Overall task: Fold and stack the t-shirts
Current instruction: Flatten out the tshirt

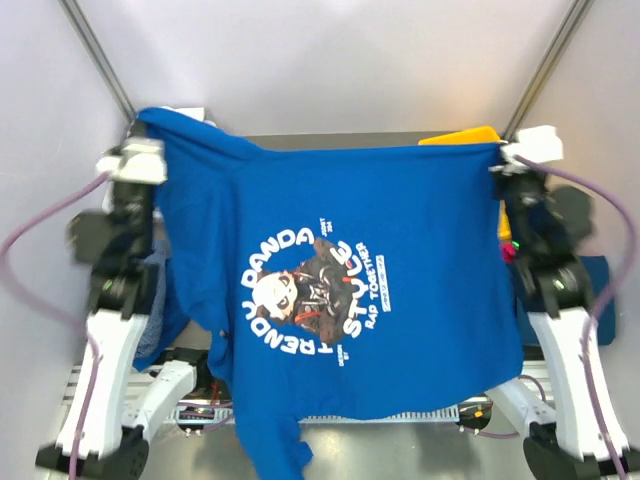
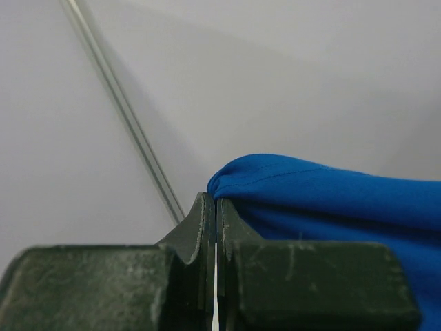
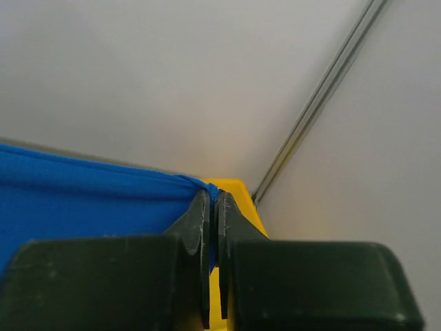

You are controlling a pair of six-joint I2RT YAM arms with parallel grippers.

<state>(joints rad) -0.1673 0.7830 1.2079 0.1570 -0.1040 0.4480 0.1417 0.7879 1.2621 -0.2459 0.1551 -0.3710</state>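
Aloft, blue printed t-shirt [image 1: 400, 230] spread, left jaws and right jaws clamping its edge, yellow object [image 1: 462, 136] behind.

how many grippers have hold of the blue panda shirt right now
2. The left gripper pinches the blue shirt at the left end of its raised edge. The right gripper pinches the right end. Neither is hidden.

From above and behind we look down on the royal blue t-shirt [image 1: 400, 230]. Our wrist cameras sit close behind their fingertips [image 2: 200, 224], facing the wall [image 2: 289, 69]; all three share the shirt's held edge.
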